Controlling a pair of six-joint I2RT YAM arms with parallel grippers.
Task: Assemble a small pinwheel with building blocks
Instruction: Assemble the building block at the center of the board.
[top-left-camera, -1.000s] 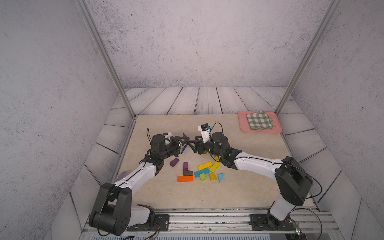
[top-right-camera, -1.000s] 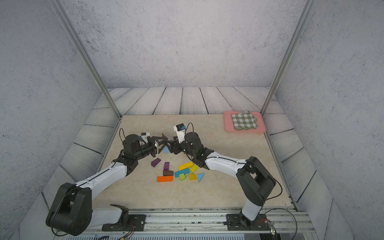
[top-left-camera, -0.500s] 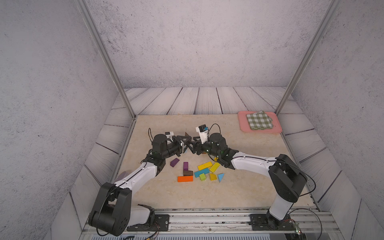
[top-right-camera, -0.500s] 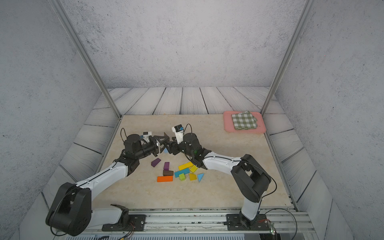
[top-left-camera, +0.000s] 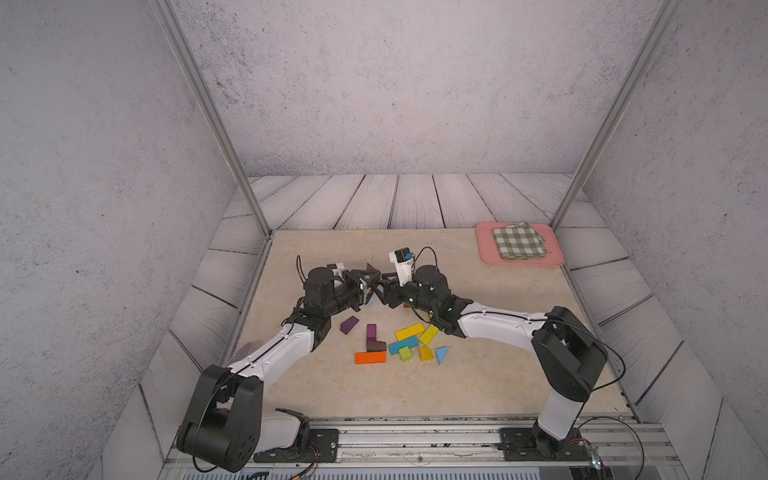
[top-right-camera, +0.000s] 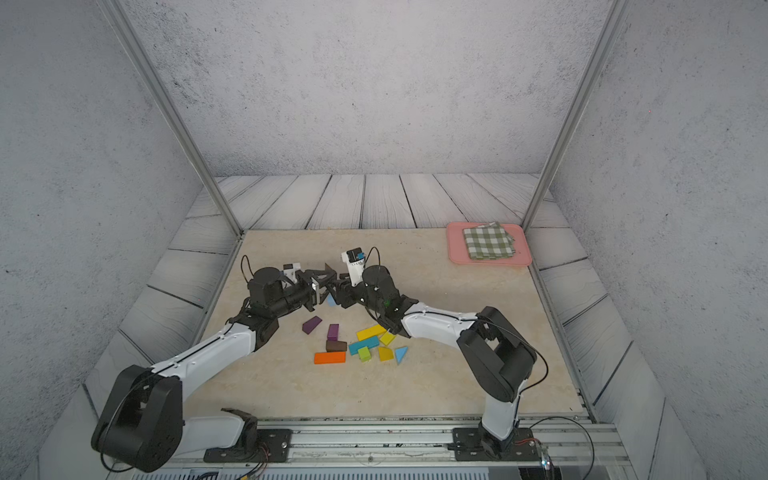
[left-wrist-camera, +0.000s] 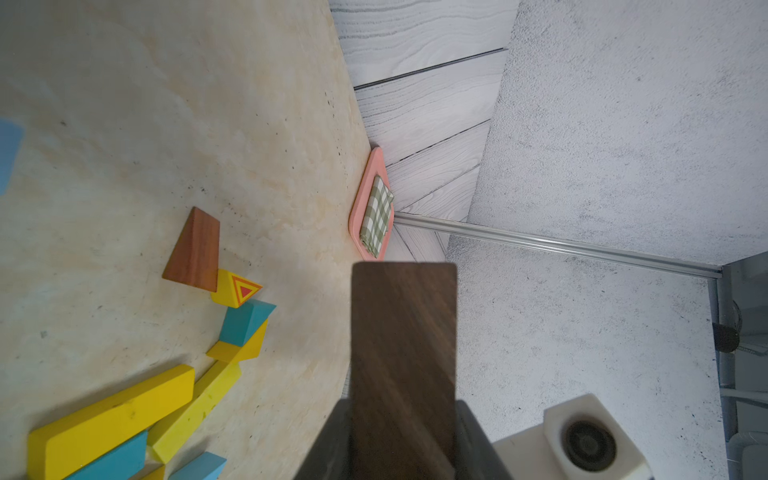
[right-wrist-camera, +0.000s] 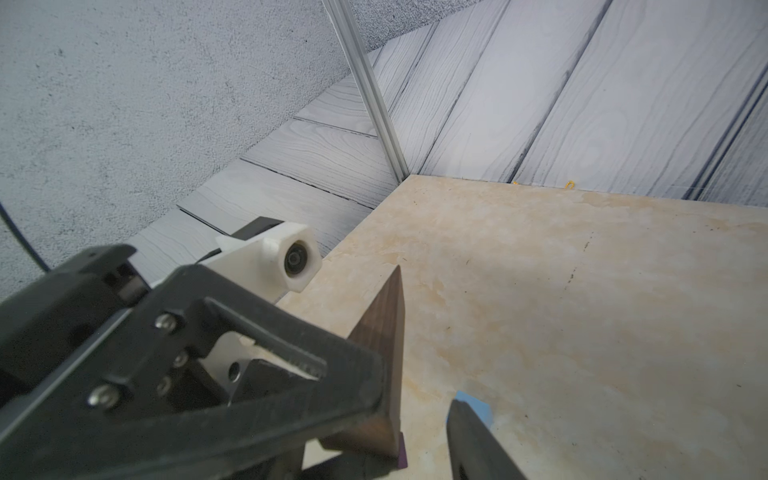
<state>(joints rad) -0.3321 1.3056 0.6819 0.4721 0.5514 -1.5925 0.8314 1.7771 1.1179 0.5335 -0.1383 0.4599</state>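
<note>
Left wrist view: we clamp the brown wedge (left-wrist-camera: 403, 353) in our left fingers (left-wrist-camera: 328, 453). Our right fingers (right-wrist-camera: 478, 440) stand apart, one just beside it.

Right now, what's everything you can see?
purple blocks: two, purple, near left arm
orange bar: one, orange, pile's front
brown block: one, dark brown, behind orange bar
teal bar: one, teal, mid-pile
green cube: one, green, by teal bar
yellow bars: two, yellow, near right arm
yellow wedge: one, yellow, beside blue triangle
blue triangle: one, blue, pile's front
light-blue piece: one, light blue, behind pile
reddish wedge: one, red-brown, beside patterned triangle
patterned triangle: one, yellow-red, by teal wedge
teal wedge: one, teal, table
dark wedge: one, dark brown, held up
tray: one, pink, far corner
cloth: one, green-checked, on tray
left pincer: one, black, gripping dark wedge
right pincer: one, black, open
</note>
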